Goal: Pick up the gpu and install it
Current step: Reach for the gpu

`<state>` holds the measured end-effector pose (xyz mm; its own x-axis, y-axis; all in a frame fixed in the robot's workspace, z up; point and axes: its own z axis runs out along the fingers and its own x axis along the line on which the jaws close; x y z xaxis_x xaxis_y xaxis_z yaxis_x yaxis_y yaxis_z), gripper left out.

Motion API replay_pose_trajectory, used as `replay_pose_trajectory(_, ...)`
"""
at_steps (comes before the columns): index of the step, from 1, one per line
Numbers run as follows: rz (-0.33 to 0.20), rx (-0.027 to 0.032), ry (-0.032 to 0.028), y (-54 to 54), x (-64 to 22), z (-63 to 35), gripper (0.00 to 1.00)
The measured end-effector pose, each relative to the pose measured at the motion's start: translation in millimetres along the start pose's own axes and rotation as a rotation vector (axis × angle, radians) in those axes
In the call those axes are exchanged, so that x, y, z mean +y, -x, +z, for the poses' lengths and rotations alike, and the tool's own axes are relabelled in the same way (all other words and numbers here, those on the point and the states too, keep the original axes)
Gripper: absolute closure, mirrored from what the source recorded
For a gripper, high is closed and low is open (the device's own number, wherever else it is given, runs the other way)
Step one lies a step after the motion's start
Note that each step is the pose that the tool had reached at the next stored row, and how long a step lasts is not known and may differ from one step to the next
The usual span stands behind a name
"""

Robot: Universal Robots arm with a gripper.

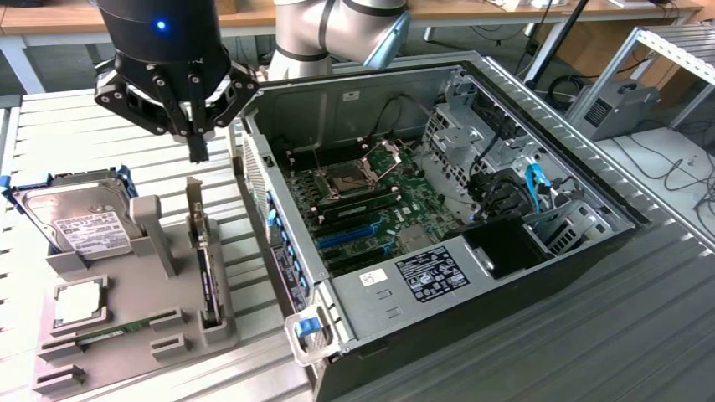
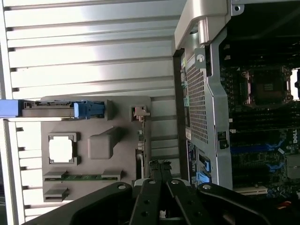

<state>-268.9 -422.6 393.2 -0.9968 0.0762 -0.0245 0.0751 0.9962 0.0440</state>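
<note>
The gpu (image 1: 204, 251) stands on edge in a slot along the grey holder (image 1: 123, 343), on the side nearest the computer case; it is a thin dark card with a pale bracket end. In the wrist view the gpu (image 2: 139, 140) is seen edge-on, with its bracket at one end. My gripper (image 1: 198, 151) hangs above the card's far end, apart from it, shut with nothing between its fingers. The black fingertips (image 2: 159, 166) press together high above the table.
The open computer case (image 1: 625, 209) lies on the exterior view's right, with the motherboard and its blue slots (image 1: 347, 236) exposed. The holder also carries a silver hard drive (image 1: 79, 222), a square processor (image 1: 79, 301) and a green memory stick (image 1: 112, 329).
</note>
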Motion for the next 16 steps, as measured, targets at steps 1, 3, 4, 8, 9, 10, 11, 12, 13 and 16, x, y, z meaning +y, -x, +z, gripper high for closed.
replay_pose_trajectory(1,0.0,0.0,-0.0001,-0.3,-0.1,0.0,0.89)
replay_pose_trajectory(3,0.0,0.0,0.0,-1.1,-0.4,0.0,0.89)
replay_pose_trajectory(4,0.0,0.0,-0.0001,-1.4,-0.5,-0.1,0.89)
replay_pose_trajectory(8,0.0,0.0,-0.0002,-2.9,-1.0,-0.1,0.89)
replay_pose_trajectory(9,0.0,0.0,-0.0003,-3.4,-1.1,-0.2,0.89)
replay_pose_trajectory(10,0.0,0.0,-0.0002,-3.8,-1.3,-0.2,0.89)
replay_pose_trajectory(11,0.0,0.0,-0.0002,-4.3,-1.5,-0.2,0.89)
replay_pose_trajectory(12,0.0,0.0,-0.0003,-4.7,-1.7,-0.2,0.89)
replay_pose_trajectory(13,0.0,0.0,-0.0003,-5.1,-1.8,-0.2,0.89)
replay_pose_trajectory(16,0.0,0.0,-0.0003,-6.0,-2.4,-0.2,0.89)
